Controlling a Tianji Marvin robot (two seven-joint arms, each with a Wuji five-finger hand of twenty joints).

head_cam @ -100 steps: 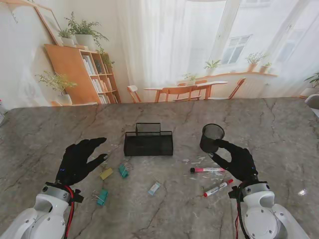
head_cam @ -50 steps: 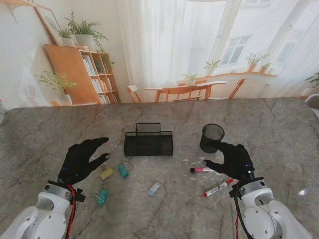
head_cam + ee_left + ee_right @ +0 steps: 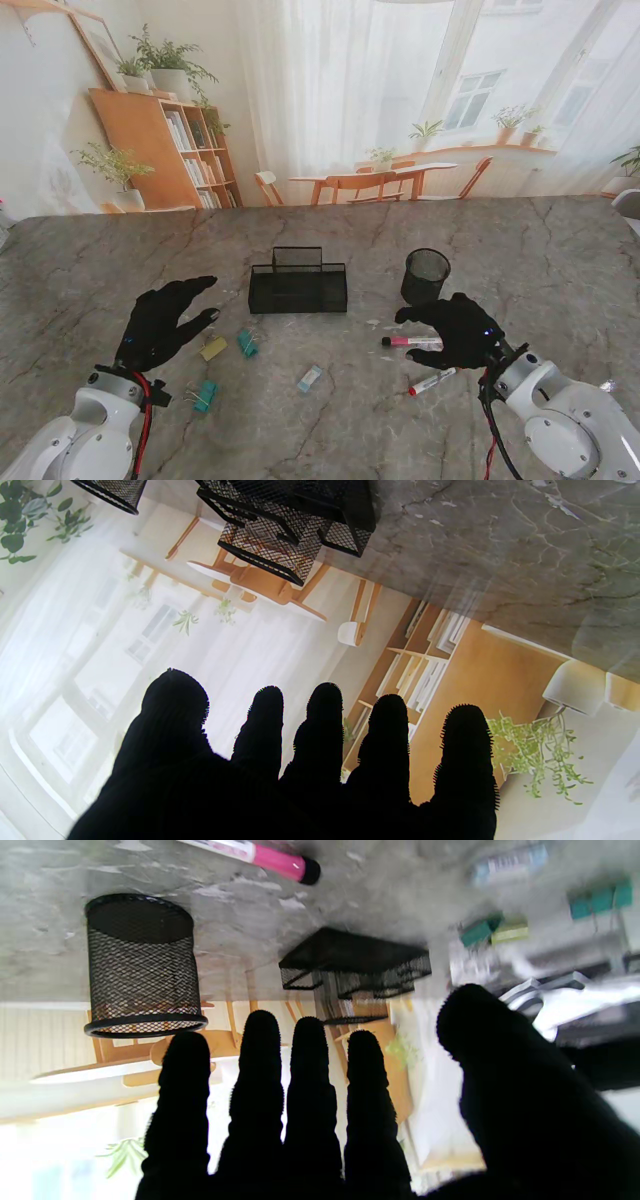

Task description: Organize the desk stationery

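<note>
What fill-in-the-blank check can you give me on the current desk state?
1. The round black mesh pen cup stands ____.
2. The right hand hovers over the ____-capped marker.
3. The left hand holds ____.
4. The rectangular black mesh organizer tray lies to the cup's ____.

Missing words: upright; pink; nothing; left

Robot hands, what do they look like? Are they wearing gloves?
Yes. Both the left hand and the right hand wear black knitted gloves with five fingers. Behind them the arms have smooth white rounded shells, black wrist rings, and red and black cables.
</note>
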